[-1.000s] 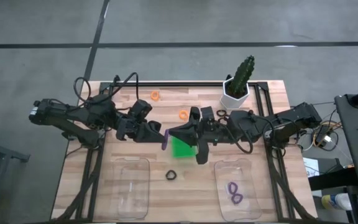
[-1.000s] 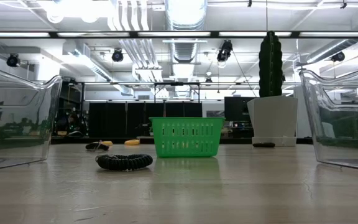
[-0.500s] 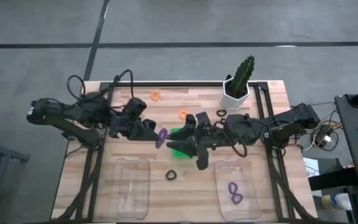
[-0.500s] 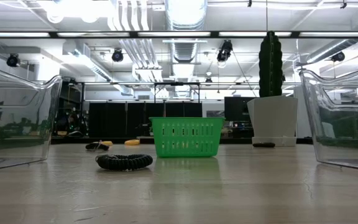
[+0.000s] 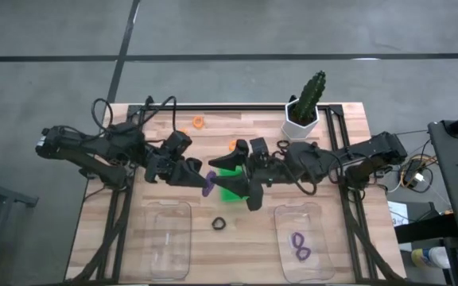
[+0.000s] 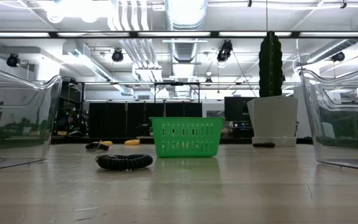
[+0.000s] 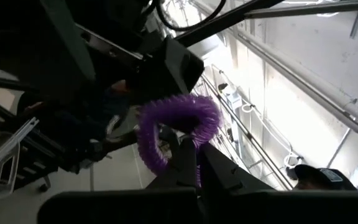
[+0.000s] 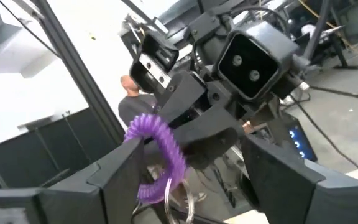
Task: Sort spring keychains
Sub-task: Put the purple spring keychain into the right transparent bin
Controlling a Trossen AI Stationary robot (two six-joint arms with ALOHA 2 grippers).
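From above, I see both arms meeting over the middle of the table point(image 5: 173, 119). My left tool point(image 5: 203, 178) pinches a purple spring keychain point(image 5: 209, 182) at its tip, lifted off the wood, just beside the green tray point(image 5: 230, 191). My right tool point(image 5: 242, 176) faces it with its fingers spread wide on either side of that loop, holding nothing. 1 black keychain point(image 5: 219, 224) lies between the 2 clear containers; the left container point(image 5: 169, 238) looks bare, the right container point(image 5: 302, 242) holds 2 purple keychains point(image 5: 299, 246). 3 orange keychains point(image 5: 198, 121) lie toward the far edge, left of the potted cactus point(image 5: 306, 103).

At table height, the black coil point(image 6: 123, 162) rests in front of the green tray point(image 6: 186, 137), with an orange one point(image 6: 132, 142) farther back. No arm shows here.

Through the left wrist, the purple loop point(image 7: 176, 132) is clamped at its lower edge between my own fingers point(image 7: 185, 168).

Through the right wrist, my 2 fingers point(image 8: 120, 165) stand apart, with the purple loop point(image 8: 160, 155) held by the other tool between them.
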